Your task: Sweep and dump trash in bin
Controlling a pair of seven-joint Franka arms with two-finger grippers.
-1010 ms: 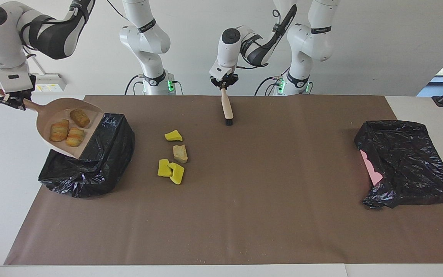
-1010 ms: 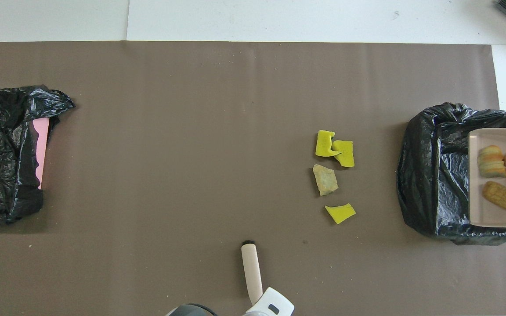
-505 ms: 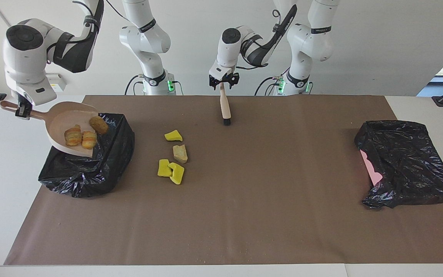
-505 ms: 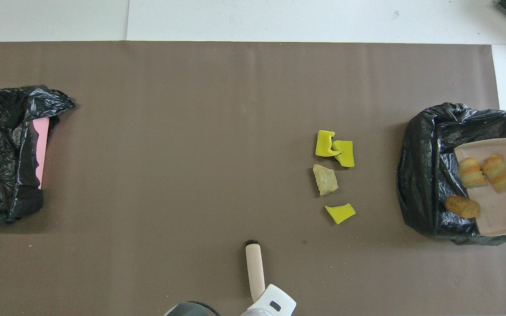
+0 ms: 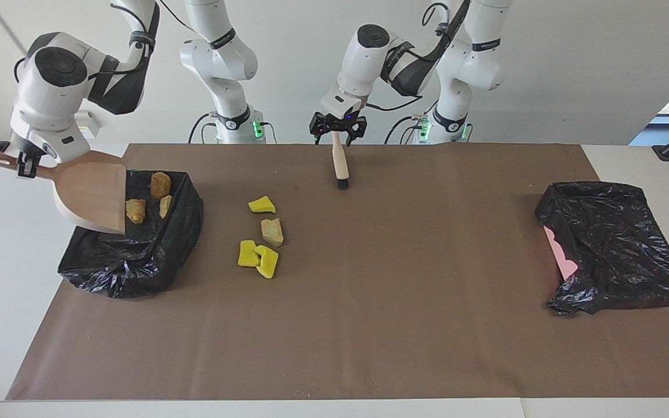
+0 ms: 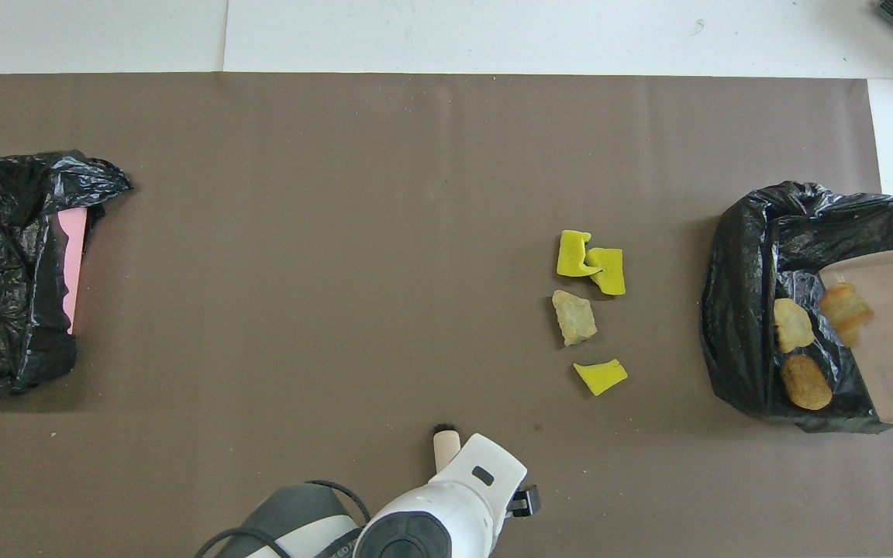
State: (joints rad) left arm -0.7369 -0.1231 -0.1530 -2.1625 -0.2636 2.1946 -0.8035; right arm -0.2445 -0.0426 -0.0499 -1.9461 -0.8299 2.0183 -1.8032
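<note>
Now my right gripper [image 5: 25, 168] holds the pale pink plastic dustpan [image 5: 92, 196] by its handle, clamped tight, and has tipped it steeply over the black-bagged bin at the right arm's end of the table [image 5: 137, 255]. A second ago the pan sat nearly level with three orange-brown bread-like lumps on it; now all three are off the pan and dropping into the bag: one lump [image 5: 160, 184] high by the bag's rim nearer the robots, two more [image 5: 136, 210] just beside the pan's lip. From overhead one of them [image 6: 846, 312] looks blurred at the pan's edge, mid-fall I judge, the other two [image 6: 805, 382] already over the liner.

My left gripper [image 5: 338, 129] has just let go: it was shut on the beige-handled brush [image 5: 341, 164] a second ago, now its jaws stand wide just above the handle's top end, and the brush lies on the brown paper mat [image 5: 404, 325] near the robots.

Left on the mat: four pieces of trash in a loose cluster between brush and bin, namely three bright yellow sponge chunks [image 5: 259, 258] and one tan lump [image 5: 272, 231].

So the first load is dumped, I reckon; task is roughly halfway. Next my left gripper moves away from the brush, and my right gripper soon lets go of the pan. A second black-bagged bin with a pink edge [image 5: 613, 249] sits at the left arm's end, unused.
</note>
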